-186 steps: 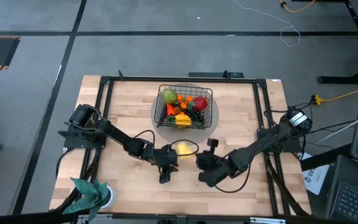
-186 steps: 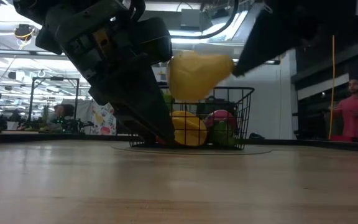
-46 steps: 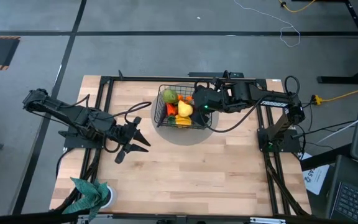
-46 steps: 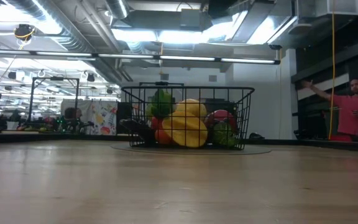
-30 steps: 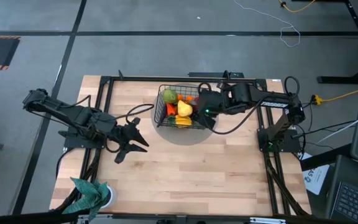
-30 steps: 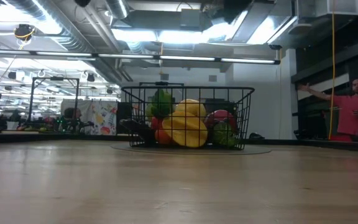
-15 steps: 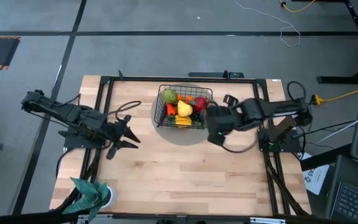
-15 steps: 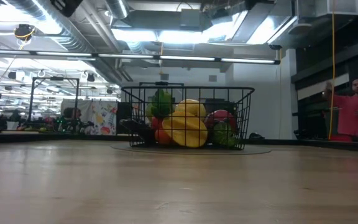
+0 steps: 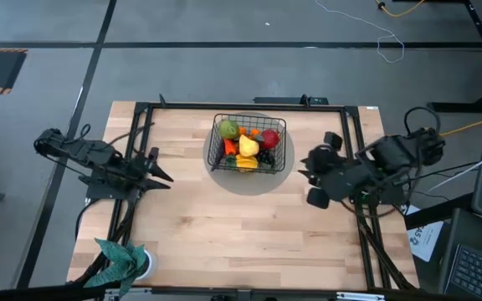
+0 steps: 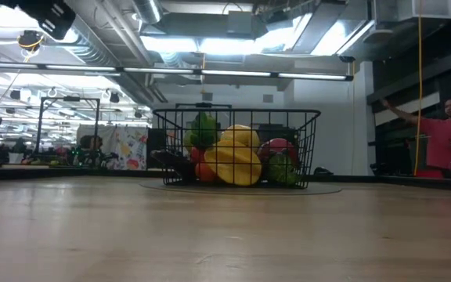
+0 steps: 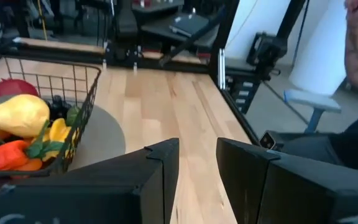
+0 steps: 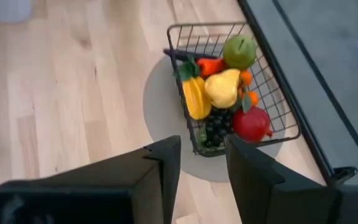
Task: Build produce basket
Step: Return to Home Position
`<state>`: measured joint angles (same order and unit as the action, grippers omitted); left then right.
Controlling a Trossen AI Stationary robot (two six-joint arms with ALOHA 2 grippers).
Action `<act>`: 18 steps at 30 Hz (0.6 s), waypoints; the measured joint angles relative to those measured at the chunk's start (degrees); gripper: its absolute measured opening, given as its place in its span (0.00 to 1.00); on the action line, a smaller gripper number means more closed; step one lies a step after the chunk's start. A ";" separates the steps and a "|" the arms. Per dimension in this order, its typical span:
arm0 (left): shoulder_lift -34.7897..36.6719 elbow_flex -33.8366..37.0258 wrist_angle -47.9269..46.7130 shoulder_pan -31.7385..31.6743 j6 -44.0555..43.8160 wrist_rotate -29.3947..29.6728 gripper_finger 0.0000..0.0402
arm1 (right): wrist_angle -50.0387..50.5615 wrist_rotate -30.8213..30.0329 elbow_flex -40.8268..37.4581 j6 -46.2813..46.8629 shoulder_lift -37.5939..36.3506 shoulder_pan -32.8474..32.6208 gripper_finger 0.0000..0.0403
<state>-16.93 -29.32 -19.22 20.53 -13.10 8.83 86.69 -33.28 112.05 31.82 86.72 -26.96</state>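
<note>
The black wire basket (image 9: 249, 119) stands on a grey round mat (image 9: 284, 171) at the table's far middle. In it lies the produce: a green pear (image 9: 228, 129), a yellow pear (image 9: 248, 146), a red round fruit (image 9: 269, 138), dark grapes (image 12: 218, 129) and an orange carrot (image 11: 5, 154). My left gripper (image 9: 159, 170) hangs at the table's left edge, open, with nothing between its fingers (image 11: 160, 168). My right gripper (image 9: 310, 173) hovers to the right of the basket, also open and holding nothing (image 12: 202, 149).
A teal-green leafy plant (image 9: 122, 257) stands at the near left corner. Black frame rails (image 9: 354, 150) run along the table's sides. Bare wood lies in front of the basket. A person in red (image 10: 447, 141) stands in the room beyond the table.
My right gripper has drawn back from over the basket toward the table's right edge and somewhat nearer. My left gripper has pulled back toward the left edge. The basket and its produce have stayed in place.
</note>
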 joint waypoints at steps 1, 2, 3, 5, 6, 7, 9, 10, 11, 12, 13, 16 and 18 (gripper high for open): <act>1.65 0.70 -0.01 0.00 -0.02 0.19 0.24 | 0.10 -1.03 0.00 0.67 -0.45 -1.00 0.29; 3.19 1.36 -0.01 0.00 -0.03 0.67 0.24 | 0.17 -1.79 0.00 1.15 -0.71 -2.00 0.29; 4.62 2.08 0.13 0.01 -0.02 1.39 0.24 | 0.27 -2.52 0.00 1.61 -0.94 -2.88 0.29; 7.35 3.66 -0.23 0.02 -0.02 3.79 0.24 | 0.56 -3.65 0.00 2.50 -1.21 -4.53 0.29; 8.62 4.33 -0.27 0.02 0.03 5.38 0.24 | 0.67 -4.33 0.00 2.52 -1.26 -5.31 0.29; 9.78 4.90 -0.13 0.02 0.14 7.29 0.24 | 0.65 -5.06 0.00 2.54 -1.29 -6.13 0.29; 11.91 6.28 0.08 0.00 1.33 10.82 0.24 | 0.64 -6.28 0.00 2.67 -1.27 -7.53 0.29; 12.88 7.07 -0.01 0.00 2.47 12.23 0.24 | 0.66 -6.85 0.00 2.89 -1.27 -8.18 0.29; 13.82 7.86 -0.05 0.00 3.53 13.40 0.24 | 0.70 -7.43 0.00 3.41 -1.27 -8.79 0.29; 14.66 8.65 0.04 0.00 4.35 14.30 0.24 | 0.99 -8.07 0.00 4.03 -1.27 -9.39 0.29; 15.41 9.47 0.22 0.00 4.95 15.10 0.24 | 1.45 -8.79 0.00 4.57 -1.27 -9.97 0.29; 16.82 11.17 1.26 0.00 7.07 16.36 0.24 | 2.86 -10.01 0.00 6.84 -1.27 -11.48 0.29; 16.81 11.28 1.97 0.00 8.33 16.30 0.24 | 3.06 -10.64 -0.07 7.29 -1.27 -12.36 0.29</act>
<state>-0.12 -18.04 -17.25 20.53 -4.77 25.13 89.75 -43.91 111.98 39.12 85.45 -39.31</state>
